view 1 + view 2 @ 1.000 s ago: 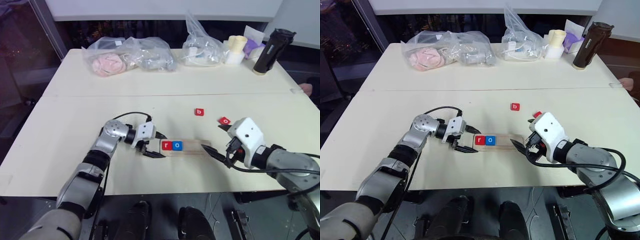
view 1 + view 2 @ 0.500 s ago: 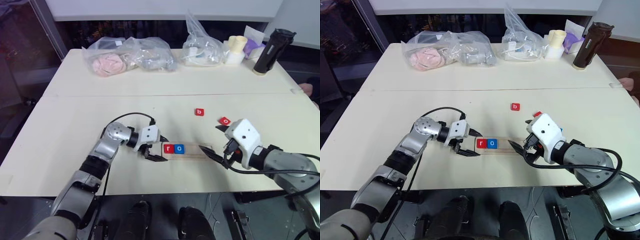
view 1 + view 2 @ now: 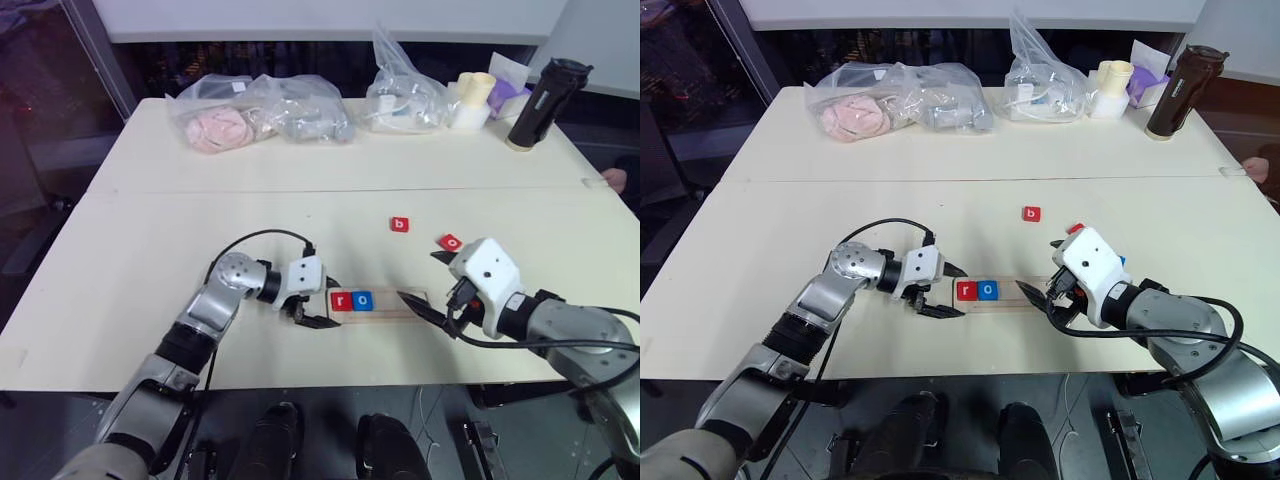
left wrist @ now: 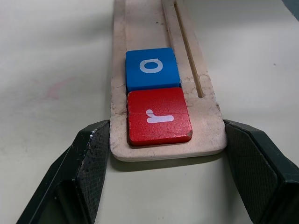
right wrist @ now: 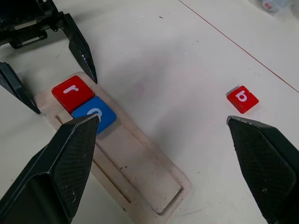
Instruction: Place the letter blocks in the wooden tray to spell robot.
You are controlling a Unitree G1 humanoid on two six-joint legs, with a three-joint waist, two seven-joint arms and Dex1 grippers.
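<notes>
The wooden tray (image 3: 392,303) lies near the table's front edge. At its left end sit a red r block (image 3: 341,300) and a blue o block (image 3: 362,299) side by side. My left gripper (image 3: 330,303) straddles that end, one finger pressed to each long side (image 4: 96,158), shut on the tray. The right gripper (image 3: 418,276) hovers open over the tray's right end with nothing between its fingers. A red b block (image 3: 399,224) and a red o block (image 3: 450,242) lie loose on the table behind the tray.
Clear plastic bags (image 3: 260,110) of items line the table's far side, with another bag (image 3: 405,95), pale cups (image 3: 472,95) and a black bottle (image 3: 543,100) at the far right. The table's front edge (image 3: 300,385) runs just below the tray.
The left gripper and the tray's left end, with the r and o blocks, have slid a little to the right. The right gripper has stayed where it was.
</notes>
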